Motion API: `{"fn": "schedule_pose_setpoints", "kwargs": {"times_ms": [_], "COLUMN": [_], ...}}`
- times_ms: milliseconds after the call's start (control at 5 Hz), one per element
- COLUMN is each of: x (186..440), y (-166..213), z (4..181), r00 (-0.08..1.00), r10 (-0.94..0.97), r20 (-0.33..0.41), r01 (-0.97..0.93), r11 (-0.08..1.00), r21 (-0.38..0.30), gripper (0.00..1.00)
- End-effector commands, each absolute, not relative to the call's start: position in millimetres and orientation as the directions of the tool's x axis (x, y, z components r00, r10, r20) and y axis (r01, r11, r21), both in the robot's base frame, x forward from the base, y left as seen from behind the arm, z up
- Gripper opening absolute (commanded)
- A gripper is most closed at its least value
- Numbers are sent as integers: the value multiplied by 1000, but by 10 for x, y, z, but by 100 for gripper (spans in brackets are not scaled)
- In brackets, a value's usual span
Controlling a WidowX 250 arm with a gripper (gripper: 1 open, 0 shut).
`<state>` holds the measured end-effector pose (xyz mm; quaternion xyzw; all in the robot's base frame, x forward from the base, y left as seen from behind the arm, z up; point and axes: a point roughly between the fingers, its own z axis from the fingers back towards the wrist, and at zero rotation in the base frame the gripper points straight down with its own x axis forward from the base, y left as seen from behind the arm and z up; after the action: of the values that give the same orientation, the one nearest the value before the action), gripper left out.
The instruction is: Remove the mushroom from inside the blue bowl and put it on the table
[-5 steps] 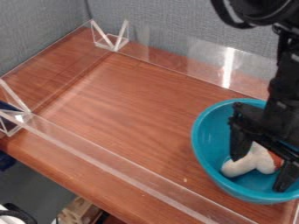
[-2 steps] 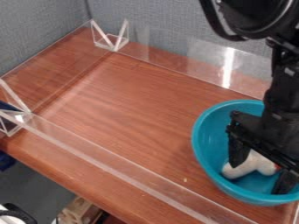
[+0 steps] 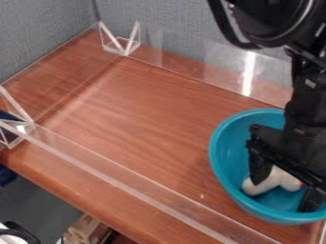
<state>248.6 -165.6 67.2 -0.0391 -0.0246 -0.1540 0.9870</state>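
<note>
The turquoise blue bowl sits at the right front of the reddish-brown wooden table. Inside it lies the mushroom, its cream-white stem showing on the bowl's floor; I cannot make out the cap, which the fingers cover. My black gripper points straight down into the bowl, open, with one finger left of the mushroom and the other to its right. The stem lies between the fingers. Whether they touch it I cannot tell.
Low clear acrylic walls edge the table at the front, the left and the back. A clear bracket stands at the far corner, another at the left edge. Bare wood spreads left of the bowl.
The gripper has sunk slightly deeper into the bowl over the mushroom. Its fingers stay open. The bowl and the mushroom have not moved.
</note>
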Motion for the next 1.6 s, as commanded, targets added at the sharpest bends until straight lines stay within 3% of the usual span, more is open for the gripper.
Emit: {"fn": "schedule_pose_setpoints", "kwargs": {"times_ms": [0, 800, 1000, 1200, 1400], "x": [2527, 2608, 2631, 2642, 2647], "y": [-1695, -1686, -1670, -1641, -1580], "z": [849, 804, 717, 769, 959], "r00": [945, 944, 947, 946, 941], "r10": [-296, -262, -257, -253, -241], "r20": [141, 203, 192, 205, 238], "r01": [310, 288, 281, 278, 270], "r11": [947, 951, 953, 955, 958], "r21": [-90, -111, -110, -107, -100], "gripper": [100, 100, 0, 0, 0]}}
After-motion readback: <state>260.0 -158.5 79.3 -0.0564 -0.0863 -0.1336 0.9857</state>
